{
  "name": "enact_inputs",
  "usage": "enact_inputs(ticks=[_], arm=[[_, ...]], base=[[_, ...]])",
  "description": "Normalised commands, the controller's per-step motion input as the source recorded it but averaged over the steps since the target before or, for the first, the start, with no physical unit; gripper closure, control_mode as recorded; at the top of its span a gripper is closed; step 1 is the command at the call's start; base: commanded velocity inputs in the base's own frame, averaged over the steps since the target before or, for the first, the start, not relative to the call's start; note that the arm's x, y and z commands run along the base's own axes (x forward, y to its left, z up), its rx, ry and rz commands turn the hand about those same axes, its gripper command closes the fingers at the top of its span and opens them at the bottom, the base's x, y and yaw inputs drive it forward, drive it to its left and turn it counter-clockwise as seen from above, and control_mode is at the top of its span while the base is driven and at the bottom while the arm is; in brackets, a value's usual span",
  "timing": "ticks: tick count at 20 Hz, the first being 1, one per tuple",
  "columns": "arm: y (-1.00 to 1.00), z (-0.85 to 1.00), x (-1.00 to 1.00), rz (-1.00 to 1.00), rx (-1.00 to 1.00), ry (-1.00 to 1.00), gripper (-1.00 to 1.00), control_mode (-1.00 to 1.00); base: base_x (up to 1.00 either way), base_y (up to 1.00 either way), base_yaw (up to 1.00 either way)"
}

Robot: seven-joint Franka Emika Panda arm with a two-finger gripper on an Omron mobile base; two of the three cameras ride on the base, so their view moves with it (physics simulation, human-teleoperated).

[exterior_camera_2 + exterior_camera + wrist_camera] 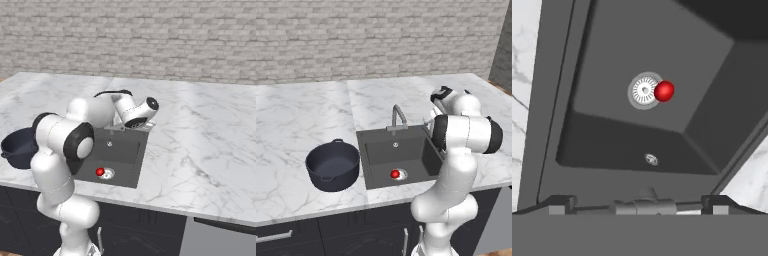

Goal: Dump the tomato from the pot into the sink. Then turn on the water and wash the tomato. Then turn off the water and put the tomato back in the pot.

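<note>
Beside the drain lies the tomato, faucet behind; claw's opening cannot be told.

Occlusions and cut-offs, itemised:

- Gripper: in the hand view its two tips sit at the bottom edge, cut by the lower border; the gap between them cannot be judged. In both base views the fingers lie behind the arm's wrist.
- Sink: right wall and front right corner covered by the arm in the left base view; left side covered by the arm in the right base view.
- Faucet: handle partly behind the arm; its position cannot be told.
- Pot: right half behind the arm in the right base view; interior visible in the left base view.
- Tomato: stem too small to make out.
- Drain: one edge overlapped by the tomato.
</note>
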Motion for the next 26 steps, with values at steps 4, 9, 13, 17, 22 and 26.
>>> enact_inputs(ticks=[4,9,13,17,22,26], arm=[[0.27,0.11,-1.0,-0.2,0.0,0.09,-1.0,-1.0],[0.51,0.08,-0.77,-0.2,0.0,0.16,-1.0,-1.0],[0.57,0.17,-0.39,-0.17,0.0,0.16,-1.0,-1.0],[0.54,0.3,-0.15,-0.18,0.0,0.16,-1.0,-1.0],[0.44,0.35,-0.01,-0.22,0.0,0.22,-1.0,-1.0],[0.29,0.47,0.0,-0.08,0.0,0.14,-1.0,-1.0]], base=[[0.0,0.0,0.0],[0.0,0.0,0.0],[0.0,0.0,0.0],[0.0,0.0,0.0],[0.0,0.0,0.0],[0.0,0.0,0.0]])
